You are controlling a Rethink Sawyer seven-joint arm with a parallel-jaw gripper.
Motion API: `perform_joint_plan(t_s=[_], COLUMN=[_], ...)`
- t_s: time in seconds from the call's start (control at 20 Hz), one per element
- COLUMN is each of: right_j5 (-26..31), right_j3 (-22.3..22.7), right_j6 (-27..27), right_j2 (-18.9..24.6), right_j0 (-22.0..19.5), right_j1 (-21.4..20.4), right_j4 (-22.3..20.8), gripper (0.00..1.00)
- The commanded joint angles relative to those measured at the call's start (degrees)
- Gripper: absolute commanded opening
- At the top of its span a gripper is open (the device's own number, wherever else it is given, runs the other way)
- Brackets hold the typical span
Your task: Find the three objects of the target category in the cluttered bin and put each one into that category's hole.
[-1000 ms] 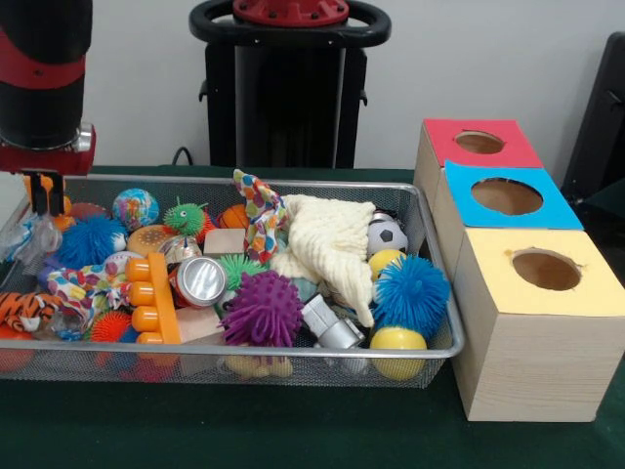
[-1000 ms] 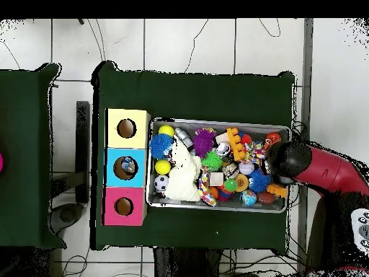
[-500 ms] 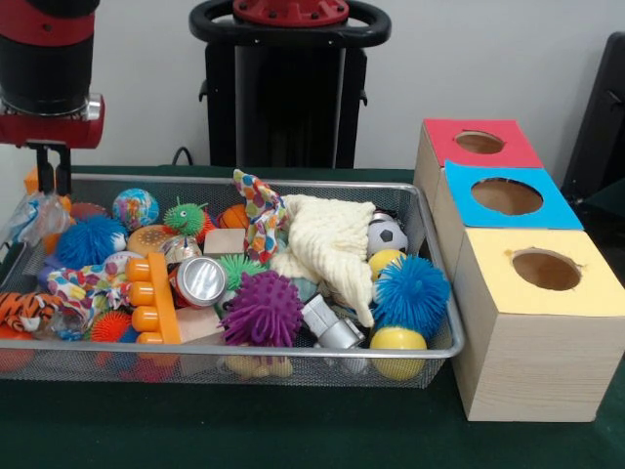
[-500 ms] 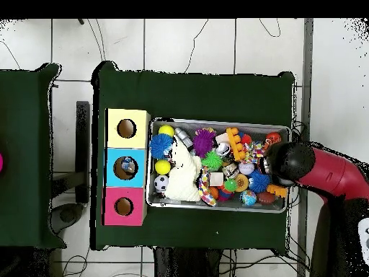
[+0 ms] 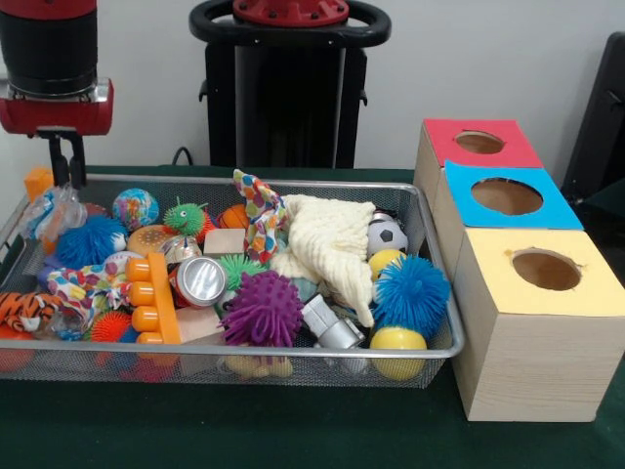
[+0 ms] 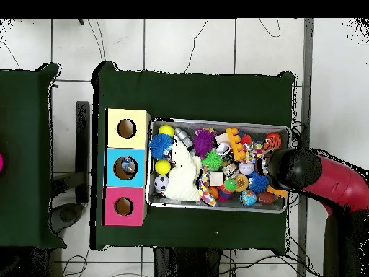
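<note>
My gripper (image 5: pixel 65 181) hangs over the far left end of the wire bin (image 5: pixel 293 350). Its two dark fingers are close together, and a crumpled clear plastic bag (image 5: pixel 57 208) hangs from them, just above the clutter. From overhead the arm's head (image 6: pixel 294 167) covers the gripper at the right end of the bin (image 6: pixel 216 121). The red box (image 5: pixel 444 137), blue box (image 5: pixel 467 184) and yellow box (image 5: pixel 508 313), each with a round hole, stand in a row on the bin's right.
The bin holds a purple spiky ball (image 5: pixel 262 308), two blue spiky balls (image 5: pixel 410 291), yellow balls (image 5: pixel 397 342), a soccer ball (image 5: pixel 387 234), a cream cloth (image 5: pixel 327 244), a can (image 5: pixel 200 280) and an orange block (image 5: pixel 154 298). Something lies inside the blue box's hole (image 6: pixel 125 167).
The gripper has risen out of the bin's left end and shifted slightly right, and the clear plastic bag has come up with it.
</note>
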Motion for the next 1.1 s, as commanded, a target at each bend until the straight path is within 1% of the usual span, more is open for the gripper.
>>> perform_joint_plan(t_s=[0.05,0.2,0.45,0.6,0.85,1.1], right_j5=[-1.1,0.0,1.2,2.4,2.3,3.2], right_j3=[9.2,10.0,11.1,12.2,13.6,14.0], right_j6=[-4.8,-3.4,0.0,2.1,4.9,7.2], right_j2=[10.2,11.6,11.8,11.4,11.0,9.5], right_j0=[-2.7,-2.8,-1.3,-0.1,1.7,4.5], right_j1=[-2.5,-3.6,-5.2,-7.2,-9.0,-10.3], right_j4=[1.7,2.6,3.4,4.3,5.8,7.4], gripper=[0.00,0.00,0.00,0.00,0.00,0.00])
